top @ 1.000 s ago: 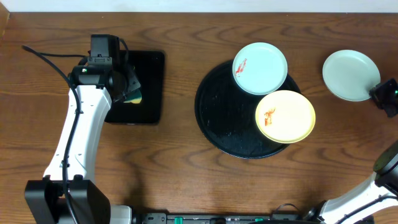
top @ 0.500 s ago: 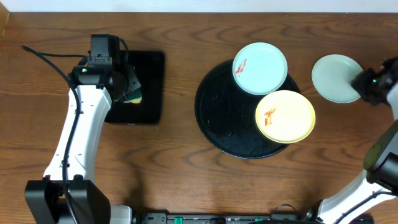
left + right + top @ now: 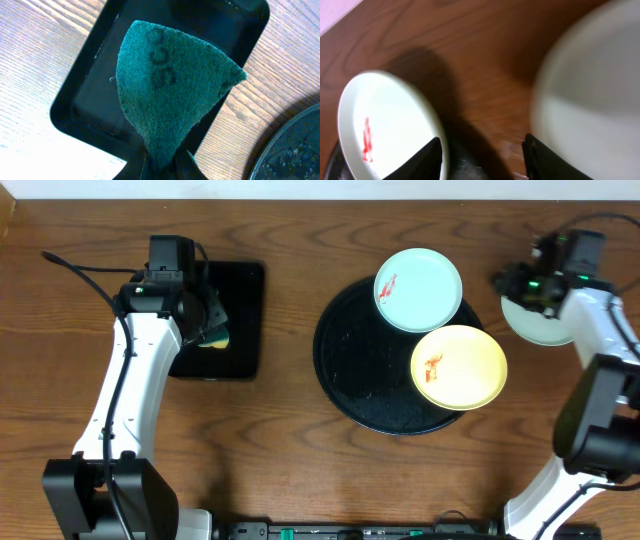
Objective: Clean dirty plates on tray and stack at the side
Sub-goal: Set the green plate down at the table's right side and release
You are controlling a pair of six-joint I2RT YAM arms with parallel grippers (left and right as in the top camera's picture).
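Wood-grain table [image 3: 300, 450]. Round black tray [image 3: 345, 370] carries red-smeared mint-blue plate [image 3: 418, 288] and yellow plate [image 3: 459, 367] on its right side. Off-tray to the right, third plate [image 3: 545, 328]; right gripper [image 3: 520, 280] over its edge, fingers spread, empty. Left gripper [image 3: 161, 162] clenched on green sponge [image 3: 165, 90] above rectangular tray [image 3: 240, 300].

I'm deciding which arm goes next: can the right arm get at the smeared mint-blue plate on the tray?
Probably yes. The right gripper hangs open just beside that plate, with nothing visible between them and nothing lying on the plate.
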